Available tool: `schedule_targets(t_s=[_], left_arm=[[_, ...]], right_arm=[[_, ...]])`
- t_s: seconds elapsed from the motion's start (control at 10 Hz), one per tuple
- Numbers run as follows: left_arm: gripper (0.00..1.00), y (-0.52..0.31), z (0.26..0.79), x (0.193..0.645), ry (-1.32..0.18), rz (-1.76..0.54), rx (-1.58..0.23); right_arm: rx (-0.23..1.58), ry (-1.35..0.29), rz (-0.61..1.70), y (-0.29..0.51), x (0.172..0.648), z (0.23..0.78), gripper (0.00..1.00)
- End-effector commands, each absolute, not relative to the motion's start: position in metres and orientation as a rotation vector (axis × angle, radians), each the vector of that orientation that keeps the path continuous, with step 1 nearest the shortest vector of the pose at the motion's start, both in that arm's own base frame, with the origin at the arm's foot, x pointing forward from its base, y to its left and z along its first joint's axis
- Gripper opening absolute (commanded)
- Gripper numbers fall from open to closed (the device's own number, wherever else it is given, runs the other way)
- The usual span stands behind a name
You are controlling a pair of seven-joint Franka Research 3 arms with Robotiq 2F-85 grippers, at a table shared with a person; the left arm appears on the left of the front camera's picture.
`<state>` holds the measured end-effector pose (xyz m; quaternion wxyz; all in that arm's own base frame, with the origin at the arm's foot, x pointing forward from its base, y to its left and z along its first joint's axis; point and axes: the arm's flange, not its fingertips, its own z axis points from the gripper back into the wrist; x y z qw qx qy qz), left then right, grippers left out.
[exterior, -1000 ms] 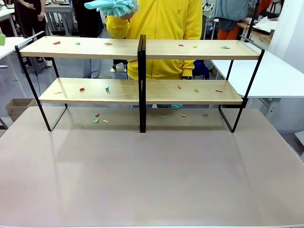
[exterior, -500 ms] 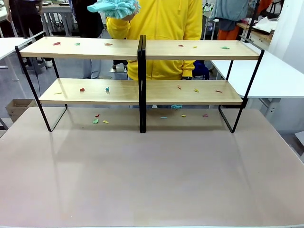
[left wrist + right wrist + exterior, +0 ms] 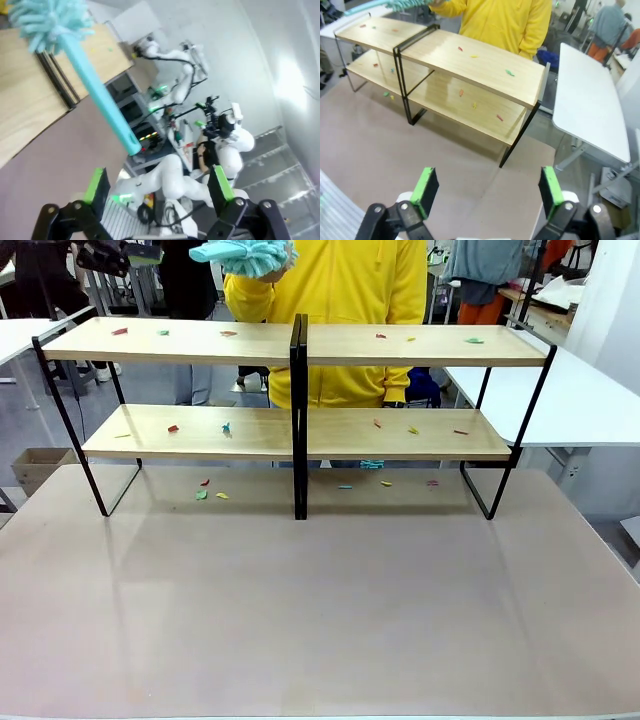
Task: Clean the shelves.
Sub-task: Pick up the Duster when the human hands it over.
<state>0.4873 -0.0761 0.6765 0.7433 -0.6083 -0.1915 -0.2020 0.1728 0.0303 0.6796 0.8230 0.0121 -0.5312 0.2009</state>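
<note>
The shelves (image 3: 300, 345) stand at the far side of the tabletop: light wooden boards on a black frame, strewn with small coloured scraps (image 3: 227, 427). More scraps lie on the table beneath. Behind them a person in yellow (image 3: 340, 280) holds up a teal duster (image 3: 243, 254). My left gripper (image 3: 135, 254) hangs open, high at the far left beside the duster. In the left wrist view the duster's handle (image 3: 102, 97) ends just beyond my open left gripper (image 3: 159, 184), apart from it. My right gripper (image 3: 487, 192) is open and empty, well back from the shelves (image 3: 470, 60).
The grey-brown tabletop (image 3: 320, 610) spreads in front of the shelves. A white table (image 3: 585, 400) stands at the right and a cardboard box (image 3: 35, 465) sits on the floor at the left. Other people stand farther back.
My left gripper has risen into the top left of the front view, next to the duster. The person's duster has barely shifted. The shelves and scraps are unchanged.
</note>
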Motion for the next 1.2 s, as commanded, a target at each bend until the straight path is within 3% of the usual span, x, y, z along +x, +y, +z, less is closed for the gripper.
schedule_targets(t_s=[0.0,0.3,0.6,1.0,1.1], left_arm=[[1.0,-0.096,0.691,0.492,-0.321,-0.407,-1.207],[1.0,-0.125,0.686,0.537,-0.301,-0.139,-1.196],[1.0,-0.145,0.678,0.572,-0.263,-0.073,-1.17],[1.0,-0.146,0.677,0.574,-0.276,-0.067,-1.177],[0.87,-0.146,0.675,0.575,-0.286,-0.088,-1.166]], right_arm=[[0.032,-1.131,0.427,0.029,0.173,0.68,1.0],[0.032,-1.131,0.427,0.029,0.173,0.68,1.0],[0.032,-1.131,0.427,0.029,0.173,0.68,1.0],[0.032,-1.131,0.427,0.029,0.173,0.68,1.0],[0.032,-1.131,0.427,0.029,0.173,0.68,1.0]])
